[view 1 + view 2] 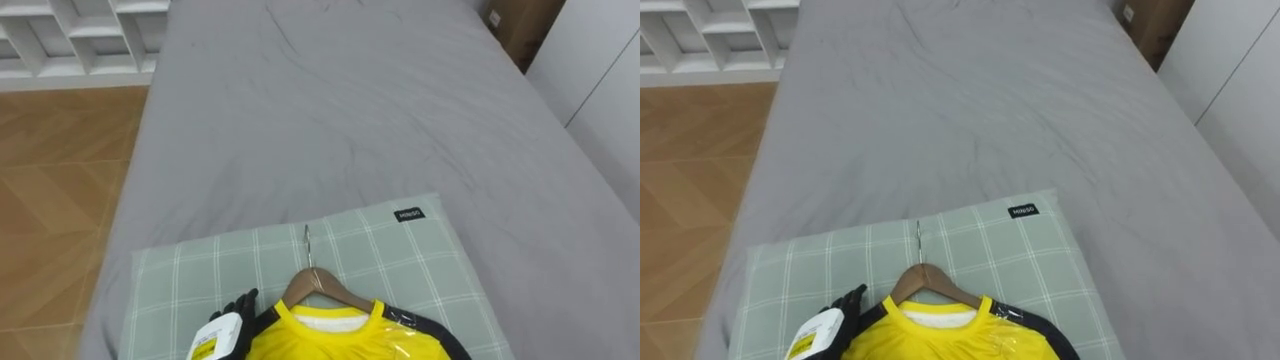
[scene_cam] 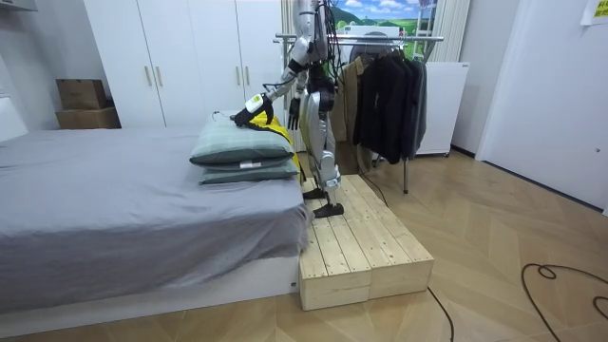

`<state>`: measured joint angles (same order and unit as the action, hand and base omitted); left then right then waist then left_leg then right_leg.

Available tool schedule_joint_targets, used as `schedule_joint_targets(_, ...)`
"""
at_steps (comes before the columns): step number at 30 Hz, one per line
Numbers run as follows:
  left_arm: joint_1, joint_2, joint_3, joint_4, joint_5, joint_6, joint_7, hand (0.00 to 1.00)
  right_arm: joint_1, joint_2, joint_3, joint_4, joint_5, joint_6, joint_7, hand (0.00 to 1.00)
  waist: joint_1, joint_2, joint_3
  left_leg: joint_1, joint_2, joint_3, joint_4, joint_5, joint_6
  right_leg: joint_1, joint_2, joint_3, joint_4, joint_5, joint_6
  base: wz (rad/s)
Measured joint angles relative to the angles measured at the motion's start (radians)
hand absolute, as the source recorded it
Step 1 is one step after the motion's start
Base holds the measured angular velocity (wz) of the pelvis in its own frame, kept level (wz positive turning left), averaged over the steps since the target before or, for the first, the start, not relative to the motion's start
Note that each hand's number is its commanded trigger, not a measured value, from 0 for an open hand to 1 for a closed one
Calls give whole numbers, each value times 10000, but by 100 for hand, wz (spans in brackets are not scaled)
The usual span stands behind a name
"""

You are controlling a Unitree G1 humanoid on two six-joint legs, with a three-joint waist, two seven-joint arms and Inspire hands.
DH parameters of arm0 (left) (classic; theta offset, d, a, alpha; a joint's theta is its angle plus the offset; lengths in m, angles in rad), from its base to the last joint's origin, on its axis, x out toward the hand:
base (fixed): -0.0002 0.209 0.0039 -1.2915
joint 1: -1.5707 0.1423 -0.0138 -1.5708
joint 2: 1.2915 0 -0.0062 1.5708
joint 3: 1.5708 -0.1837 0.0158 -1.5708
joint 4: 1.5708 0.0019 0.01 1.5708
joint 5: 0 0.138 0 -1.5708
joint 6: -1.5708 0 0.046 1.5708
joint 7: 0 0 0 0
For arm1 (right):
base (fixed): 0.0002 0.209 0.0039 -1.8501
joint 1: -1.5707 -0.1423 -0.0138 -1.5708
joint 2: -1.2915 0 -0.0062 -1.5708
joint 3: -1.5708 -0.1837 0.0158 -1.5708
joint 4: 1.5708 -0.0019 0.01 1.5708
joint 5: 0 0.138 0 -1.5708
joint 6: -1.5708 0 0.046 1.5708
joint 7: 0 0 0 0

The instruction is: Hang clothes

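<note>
1. the left hand [image 1: 236,306] rests at the near edge of the checked pillow [image 1: 190,275], touching the left shoulder of the yellow shirt [image 1: 335,342]. it is open, not clasping the cloth. it looks placed there to take the shirt close to the hanger, where the load would hang balanced.
2. the shirt is already threaded on a wooden hanger [image 1: 322,286] and lies flat on the pillow's near half, with the hook pointing toward the pillow's far edge. judging by this, the dressing step is done, and lifting and carrying are left.
3. the pillow sits at the near end of the bed [image 1: 350,120]; in the room view it tops a second pillow, which raises the shirt toward the arm.
4. the robot stands on a wooden platform [image 2: 361,249] against that end of the bed. its right hand [image 2: 294,114] hangs by its hip, and it is open.
5. the clothes rack [image 2: 380,38], holding dark garments, stands just behind the robot, so a turn seems needed.
6. a white shelf [image 1: 80,35] lies beyond the bed's far left corner, and a cardboard box [image 1: 520,25] lies beyond its far right corner.
</note>
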<state>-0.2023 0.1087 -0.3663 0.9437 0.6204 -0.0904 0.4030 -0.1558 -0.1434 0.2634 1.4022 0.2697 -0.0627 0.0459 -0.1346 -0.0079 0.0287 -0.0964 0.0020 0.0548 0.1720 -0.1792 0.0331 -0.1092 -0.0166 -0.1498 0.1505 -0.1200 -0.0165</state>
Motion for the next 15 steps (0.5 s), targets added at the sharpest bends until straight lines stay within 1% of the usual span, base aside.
schedule_joint_targets(3, 1, -14, -2, 2, 1, 55, -7, 0, -1, 0, 3, 5, 0, 5, 4, 0, -1, -6, -17, 5, 3, 0, 1, 0, 0, 1, -1, 0, 6, 1, 0, 0)
schedule_joint_targets(6, 2, -61, -2, 6, -14, 91, -24, 0, 1, 0, 2, 8, 1, 14, 5, 0, 2, 2, -64, 19, 7, 39, 2, 0, 0, -2, 0, 20, 19, 3, 1, -2)
schedule_joint_targets(8, 2, -116, -2, 71, -10, 110, -56, 0, 2, 3, 5, 12, 3, 98, 4, 0, 8, 20, -172, 17, 10, 66, 3, 0, 0, -17, 0, 35, 26, 10, 3, -4)
schedule_joint_targets(10, -11, -187, 5, 272, -10, 109, -60, 0, 3, 3, 3, 32, 0, 152, 0, 0, 7, 48, -243, 27, 13, 72, 3, 1, 1, -10, 1, 41, 29, 13, 3, 0)
schedule_joint_targets(15, -17, -260, 30, 804, -32, 110, -226, 0, -4, 70, 1, 35, 15, 207, -2, 0, 14, 59, -234, 31, 30, 91, 36, 3, 2, -3, 9, 67, 30, 46, -7, 0)
